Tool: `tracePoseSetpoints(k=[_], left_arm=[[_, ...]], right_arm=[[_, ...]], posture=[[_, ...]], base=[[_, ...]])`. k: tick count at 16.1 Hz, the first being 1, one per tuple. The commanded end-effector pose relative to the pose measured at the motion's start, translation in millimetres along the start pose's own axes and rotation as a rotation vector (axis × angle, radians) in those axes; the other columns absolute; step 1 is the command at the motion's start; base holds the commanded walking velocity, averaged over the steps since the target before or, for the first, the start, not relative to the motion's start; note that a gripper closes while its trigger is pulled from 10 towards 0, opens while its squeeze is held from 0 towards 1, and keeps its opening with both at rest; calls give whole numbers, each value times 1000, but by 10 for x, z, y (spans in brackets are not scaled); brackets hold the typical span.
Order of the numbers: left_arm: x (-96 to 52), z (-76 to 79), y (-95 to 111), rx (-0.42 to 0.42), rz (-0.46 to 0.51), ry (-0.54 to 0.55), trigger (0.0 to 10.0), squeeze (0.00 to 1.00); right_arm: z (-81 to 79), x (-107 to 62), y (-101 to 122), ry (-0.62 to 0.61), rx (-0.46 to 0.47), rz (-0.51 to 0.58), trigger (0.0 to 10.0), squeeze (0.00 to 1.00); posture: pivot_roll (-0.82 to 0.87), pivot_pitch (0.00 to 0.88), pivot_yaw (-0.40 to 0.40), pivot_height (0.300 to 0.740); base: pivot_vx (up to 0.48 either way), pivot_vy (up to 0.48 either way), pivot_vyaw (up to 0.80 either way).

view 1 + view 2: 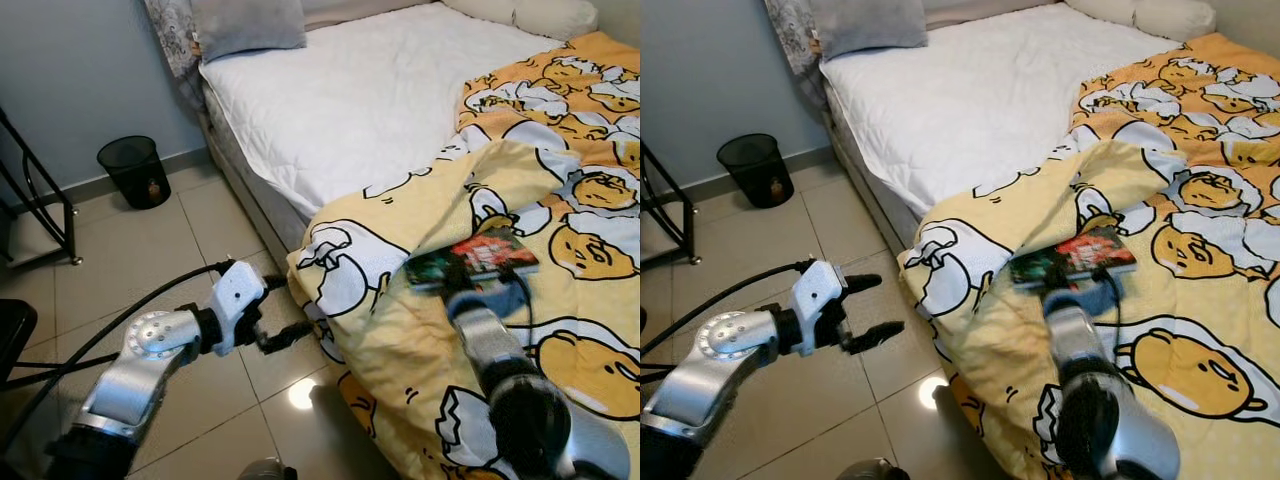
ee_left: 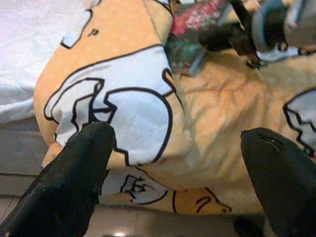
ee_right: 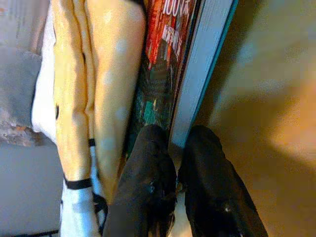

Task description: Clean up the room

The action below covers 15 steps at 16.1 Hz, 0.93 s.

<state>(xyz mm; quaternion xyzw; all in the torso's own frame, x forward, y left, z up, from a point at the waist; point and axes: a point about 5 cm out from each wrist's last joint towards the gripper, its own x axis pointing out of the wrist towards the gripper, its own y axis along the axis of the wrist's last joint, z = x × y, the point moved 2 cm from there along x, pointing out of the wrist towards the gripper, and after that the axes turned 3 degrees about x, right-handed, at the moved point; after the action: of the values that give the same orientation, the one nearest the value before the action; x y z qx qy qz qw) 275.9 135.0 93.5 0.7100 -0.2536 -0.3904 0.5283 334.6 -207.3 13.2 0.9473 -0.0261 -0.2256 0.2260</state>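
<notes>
R gripper (image 1: 452, 287), black fingers pinched on near edge of red-green paperback book (image 1: 472, 257), is set w/ book's long axis crosswise; L gripper (image 1: 285, 310) is held wide open, farther off.

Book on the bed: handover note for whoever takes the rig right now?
Right gripper: fingers closed on the near edge of the book, which is coming up off the yellow cartoon duvet.
Left gripper: open, holding nothing, over the tiled floor beside the bed's corner.
Done: book gripped, now being lifted.
Left: put the book away; the duvet is rumpled, half off the white mattress. Black bin stands by the wall.
</notes>
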Motion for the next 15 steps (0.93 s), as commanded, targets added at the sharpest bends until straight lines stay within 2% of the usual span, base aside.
tracePoseSetpoints(k=[1, 2, 4, 5, 6, 7, 8, 9, 10, 12, 13, 14, 15], left_arm=[[-26, -45, 10, -33, 26, 51, 10000, 878], [-19, -43, 18, -46, 44, 75, 10000, 875], [0, -64, 44, -58, 80, 144, 10000, 875], [11, -103, 43, -73, 87, 202, 10000, 875], [36, -188, 65, -75, 99, 309, 10000, 875], [44, -212, 76, -74, 105, 341, 10000, 875], [68, -250, 95, -81, 112, 400, 10000, 816], [75, -259, 99, -76, 105, 422, 10000, 749], [68, -258, 84, -32, 65, 473, 10000, 671], [26, -270, 87, 3, 49, 504, 10000, 588], [-19, -308, 74, -25, 51, 551, 10000, 502], [-71, -359, 30, -57, 48, 598, 10000, 220], [-90, -365, 25, -46, 46, 616, 10000, 0]], right_arm=[[-47, -11, 197, 55, -25, 71, 0, 0], [-49, -46, 270, 75, -51, 110, 0, 0], [-151, -167, 431, 138, -154, 193, 0, 0], [-235, -245, 509, 169, -245, 258, 0, 0], [-403, -378, 549, 223, -364, 338, 0, 0], [-458, -430, 548, 241, -397, 355, 0, 0], [-609, -468, 503, 264, -526, 384, 0, 0], [-659, -504, 477, 265, -579, 393, 8314, 0], [-704, -606, 360, 279, -662, 395, 10000, 0], [-734, -665, 313, 296, -727, 410, 10000, 0], [-741, -694, 270, 288, -808, 411, 10000, 0], [-720, -710, 245, 271, -822, 395, 10000, 0], [-684, -711, 277, 235, -887, 407, 10000, 0]], posture=[[44, 0, 85, 740], [28, 0, 96, 740], [-3, 0, 108, 740], [-21, 0, 115, 740], [-46, 0, 120, 740], [-46, 0, 120, 740], [-44, 0, 112, 740], [-43, 0, 109, 740], [-28, 0, 80, 740], [-11, 0, 57, 740], [-8, 0, 51, 740], [-1, 0, 41, 740], [5, 0, 39, 740]], base=[[0, 0, 0], [0, 0, 0], [0, 0, 0], [0, 0, 0], [0, 0, 0], [0, 0, 0], [0, 0, 0], [0, 0, 0], [0, 0, 0], [0, 0, 0], [0, 0, 0], [0, 0, -800], [0, 0, -800]])
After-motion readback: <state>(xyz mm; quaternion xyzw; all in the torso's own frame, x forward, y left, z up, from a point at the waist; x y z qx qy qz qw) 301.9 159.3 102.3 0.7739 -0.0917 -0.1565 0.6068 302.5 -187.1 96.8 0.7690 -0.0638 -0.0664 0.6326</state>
